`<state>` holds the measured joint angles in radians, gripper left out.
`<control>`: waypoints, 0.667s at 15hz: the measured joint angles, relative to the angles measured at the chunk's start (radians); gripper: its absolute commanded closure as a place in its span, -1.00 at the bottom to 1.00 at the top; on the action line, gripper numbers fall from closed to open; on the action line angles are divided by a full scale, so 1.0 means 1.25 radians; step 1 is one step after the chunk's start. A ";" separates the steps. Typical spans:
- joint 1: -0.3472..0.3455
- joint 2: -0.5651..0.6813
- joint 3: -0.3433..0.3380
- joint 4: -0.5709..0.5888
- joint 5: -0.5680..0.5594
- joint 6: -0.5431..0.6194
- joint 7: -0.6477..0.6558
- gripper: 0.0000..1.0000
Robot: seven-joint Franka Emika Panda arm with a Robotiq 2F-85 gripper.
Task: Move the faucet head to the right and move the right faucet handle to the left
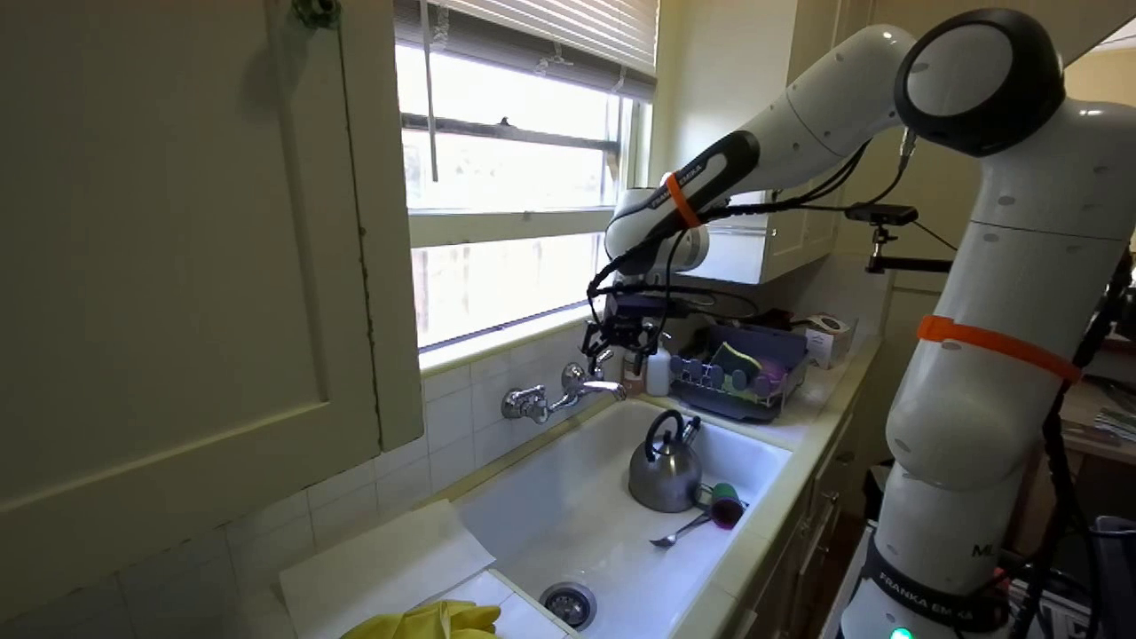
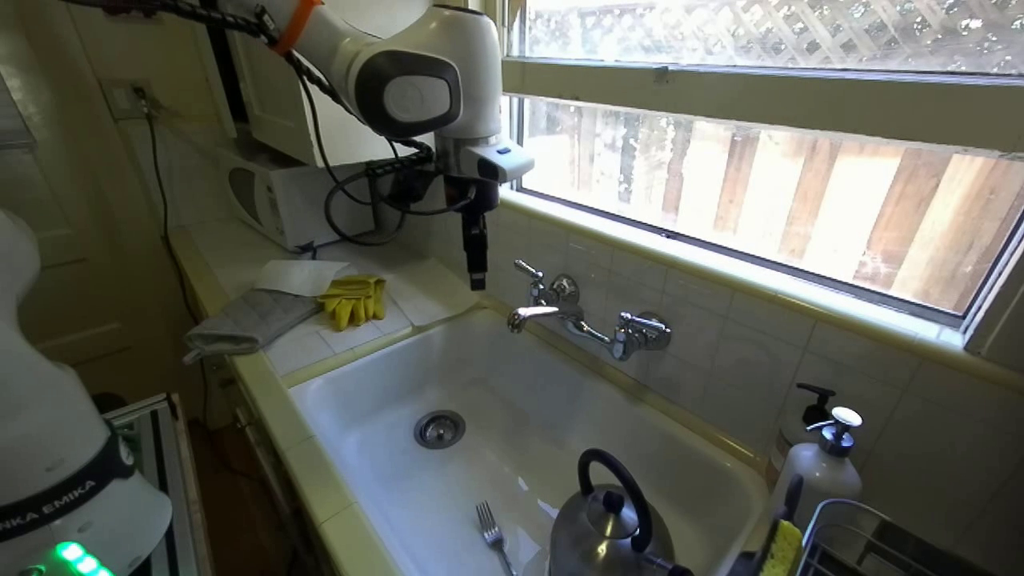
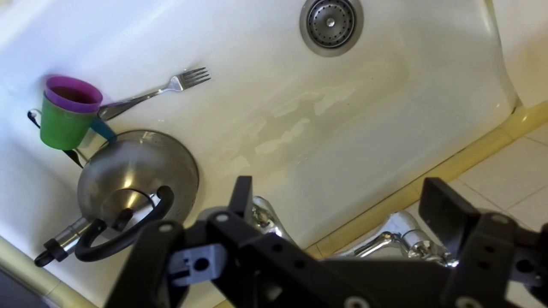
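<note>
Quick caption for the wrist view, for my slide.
Open pincer near the chrome faucet, with a metal kettle, a fork and the drain in the white sink.

A household kitchen is indicated. A white sink point(image 1: 532, 501) is set into a tiled counter point(image 2: 312, 464), between its front and back edges, and a chrome faucet point(image 2: 572, 315) is fixed to a tiled wall point(image 2: 720, 380) above the back edge. A kettle point(image 1: 664, 479), a fork point(image 3: 175, 84) and nested cups point(image 3: 66, 126) are held in the sink. At one end of the counter, soap bottles point(image 2: 816, 476) are placed near the back edge beside a dish rack point(image 1: 732, 406); at the opposite end, yellow gloves point(image 2: 352, 300) are laid beside a grey mitt point(image 2: 252, 322) that is draped over the front edge. Below that edge drawers point(image 1: 818, 541) are built in, cabinets point(image 1: 728, 71) are hung above, and a window point(image 1: 506, 177) is fitted with blinds point(image 1: 572, 27).
</note>
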<state>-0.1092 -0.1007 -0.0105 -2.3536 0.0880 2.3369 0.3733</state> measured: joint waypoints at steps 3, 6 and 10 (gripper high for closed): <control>0.000 0.063 -0.016 0.044 -0.005 0.000 -0.015 -1.00; 0.000 0.110 -0.036 0.082 -0.005 0.000 -0.067 -1.00; -0.001 0.152 -0.053 0.117 -0.001 0.006 -0.182 -1.00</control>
<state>-0.1101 0.0892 -0.0764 -2.2075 0.0862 2.3439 0.1459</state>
